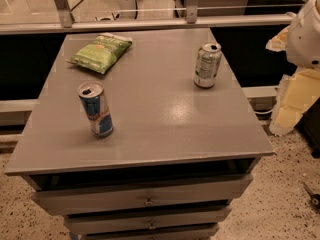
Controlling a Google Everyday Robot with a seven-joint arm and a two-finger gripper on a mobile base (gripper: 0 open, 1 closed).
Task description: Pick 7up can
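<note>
I have the 7up can [207, 65] standing upright in the upper right of the frame, near the right edge of the grey surface [160, 124], which tops a chest of drawers. A blue-and-silver slim can [95, 109] stands at centre left and a green chip bag [101, 51] lies at upper left, both well apart from the 7up can. The white arm housing [305, 31] sits at the right edge, and the gripper is there too, beside the grey surface; it is open.
</note>
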